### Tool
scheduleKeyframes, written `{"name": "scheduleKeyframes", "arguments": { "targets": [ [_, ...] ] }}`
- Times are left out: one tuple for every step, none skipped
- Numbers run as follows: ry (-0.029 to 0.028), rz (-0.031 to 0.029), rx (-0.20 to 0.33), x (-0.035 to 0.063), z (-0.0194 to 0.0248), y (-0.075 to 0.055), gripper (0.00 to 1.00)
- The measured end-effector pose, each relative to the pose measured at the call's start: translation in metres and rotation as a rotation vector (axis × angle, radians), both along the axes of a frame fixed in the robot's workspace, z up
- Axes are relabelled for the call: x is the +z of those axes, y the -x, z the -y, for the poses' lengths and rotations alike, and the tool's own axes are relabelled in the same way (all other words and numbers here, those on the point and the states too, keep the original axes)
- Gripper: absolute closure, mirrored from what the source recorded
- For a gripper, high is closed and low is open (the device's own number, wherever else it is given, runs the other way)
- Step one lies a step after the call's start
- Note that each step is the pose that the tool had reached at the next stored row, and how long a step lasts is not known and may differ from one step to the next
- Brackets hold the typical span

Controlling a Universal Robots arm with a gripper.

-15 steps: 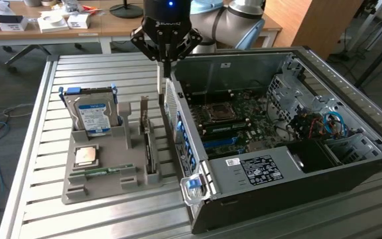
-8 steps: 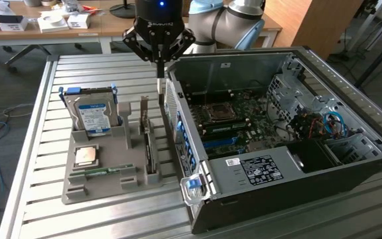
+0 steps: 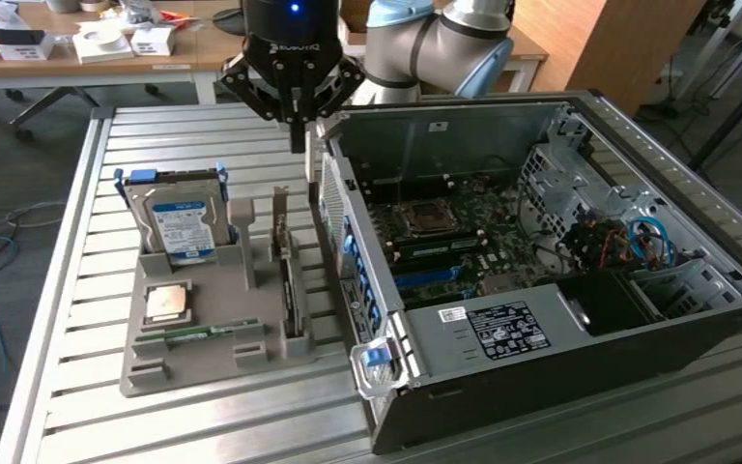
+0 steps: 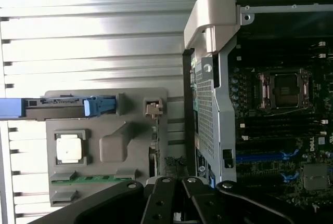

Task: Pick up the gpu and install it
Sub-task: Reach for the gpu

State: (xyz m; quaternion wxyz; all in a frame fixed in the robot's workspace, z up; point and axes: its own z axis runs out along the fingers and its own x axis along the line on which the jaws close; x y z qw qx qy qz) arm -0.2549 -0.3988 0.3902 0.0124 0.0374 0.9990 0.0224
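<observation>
– Grey tray (image 3: 152, 372): where is the gpu (image 3: 283, 271)?
– Standing on edge along the tray's edge nearest the computer case (image 3: 539, 387). I read my gripper (image 3: 297, 124) closed, empty, above that edge.

A slatted metal table (image 3: 113, 145) carries a grey holder tray (image 3: 216, 319) and, just beside it on the exterior view's right, an open computer case (image 3: 462, 130) lying on its side. In the tray a blue-labelled hard drive (image 3: 185, 227) stands upright at the far end; nearer the camera lies a square processor chip (image 3: 169, 303), then a green memory stick (image 3: 201, 333) on edge in its slot. Inside the case show the motherboard (image 3: 474, 242) with its processor socket (image 3: 423, 217), a labelled power supply (image 3: 474, 319) and blue cables (image 3: 648, 237) — a blue latch (image 3: 374, 360) sits at the near corner. Behind the table, a wooden desk (image 3: 88, 63) holds white boxes (image 3: 103, 43).
</observation>
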Motion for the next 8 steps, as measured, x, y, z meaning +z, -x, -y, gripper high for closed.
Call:
{"name": "scheduleKeyframes", "arguments": {
  "targets": [
    [0.0,0.0,0.0,-0.0001,0.0,0.0016,0.89],
    [0.0,0.0,0.0,-0.0002,0.0,0.0032,0.89],
    [0.0,-0.0001,0.0,-0.0002,0.0,0.0046,0.89],
    [0.0,-0.0001,0.0,-0.0003,0.0,0.0059,0.89],
    [0.0,-0.0001,0.0,-0.0003,0.0,0.0066,0.89],
    [0.0,-0.0001,0.0,-0.0004,0.0,0.0068,0.89],
    [0.0,-0.0001,0.0,-0.0004,0.0,0.0068,0.89],
    [0.0,-0.0001,0.0,-0.0003,0.0,0.0068,0.89]
  ]
}}
